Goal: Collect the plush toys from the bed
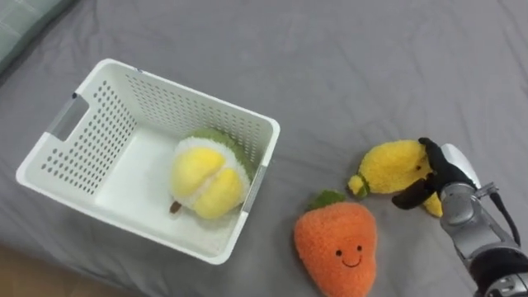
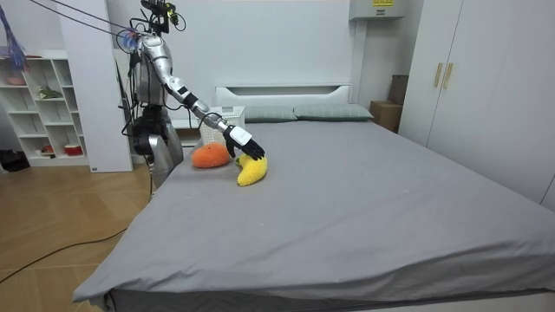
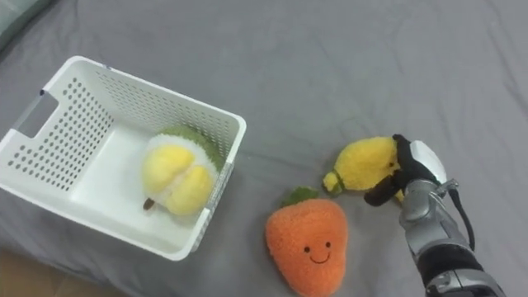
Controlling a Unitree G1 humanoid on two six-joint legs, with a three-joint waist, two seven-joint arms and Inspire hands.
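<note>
A yellow plush banana (image 1: 393,167) (image 3: 365,166) (image 2: 252,171) lies on the grey bed, and my right hand (image 1: 436,177) (image 3: 406,172) (image 2: 240,143) is open around its right end. Just left of it and nearer to me lies an orange plush carrot (image 1: 337,245) (image 3: 308,242) (image 2: 210,156) with a smiling face and a green top. A white perforated basket (image 1: 89,124) (image 3: 58,130) stands on the bed at the left. A yellow and green plush durian (image 1: 206,175) (image 3: 177,172) rests inside the basket against its right wall.
Wide grey bedsheet (image 1: 355,74) stretches beyond the toys. The bed's near edge and wooden floor (image 1: 33,276) run along the lower left. In the room view I stand at the bed's side near the headboard, with white shelves (image 2: 43,104) behind me.
</note>
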